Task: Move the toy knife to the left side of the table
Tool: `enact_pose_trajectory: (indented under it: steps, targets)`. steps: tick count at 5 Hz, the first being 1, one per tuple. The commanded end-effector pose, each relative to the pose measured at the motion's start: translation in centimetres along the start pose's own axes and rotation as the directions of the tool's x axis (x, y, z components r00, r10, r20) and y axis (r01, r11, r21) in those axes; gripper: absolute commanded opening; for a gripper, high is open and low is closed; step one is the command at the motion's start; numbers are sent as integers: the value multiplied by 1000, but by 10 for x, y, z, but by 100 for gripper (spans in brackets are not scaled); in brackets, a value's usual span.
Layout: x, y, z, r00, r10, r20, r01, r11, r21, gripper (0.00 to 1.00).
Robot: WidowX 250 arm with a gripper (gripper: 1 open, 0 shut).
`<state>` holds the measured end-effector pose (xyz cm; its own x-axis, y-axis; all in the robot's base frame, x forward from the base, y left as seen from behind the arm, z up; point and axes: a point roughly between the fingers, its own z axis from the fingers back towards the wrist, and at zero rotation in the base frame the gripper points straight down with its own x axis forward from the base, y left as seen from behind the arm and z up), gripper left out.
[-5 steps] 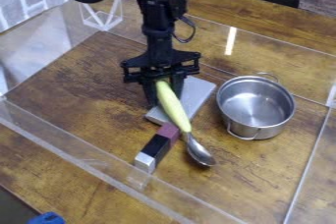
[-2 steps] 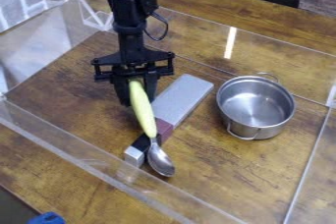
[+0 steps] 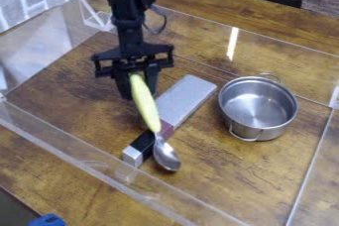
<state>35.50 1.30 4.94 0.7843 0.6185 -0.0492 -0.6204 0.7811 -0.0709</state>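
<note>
The toy knife lies flat on the table (image 3: 79,111), its grey blade (image 3: 187,99) pointing to the back right. Its dark handle (image 3: 146,139) points toward the front wall and ends in a pale tip. My gripper (image 3: 133,70) hangs straight down just left of the blade and is shut on the top of a yellow-handled spoon (image 3: 145,106). The spoon slants down across the knife handle. Its silver bowl (image 3: 167,156) is low beside the handle's tip.
A small steel pot (image 3: 256,108) stands to the right of the knife. Low clear plastic walls (image 3: 79,161) ring the tabletop. A blue object (image 3: 47,220) sits outside the front wall at the bottom edge. Bare wood lies to the left of the gripper.
My gripper has carried the spoon leftward, off the blade. The knife's handle end has swung a little to the left with it.
</note>
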Motion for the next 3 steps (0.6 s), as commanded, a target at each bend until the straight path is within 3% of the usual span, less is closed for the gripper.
enact_pose_trajectory:
  steps: [1, 3]
  targets:
    - [24, 3, 23, 999, -19, 43, 21, 999, -40, 0]
    - [39, 8, 34, 996, -89, 24, 90, 995, -52, 0]
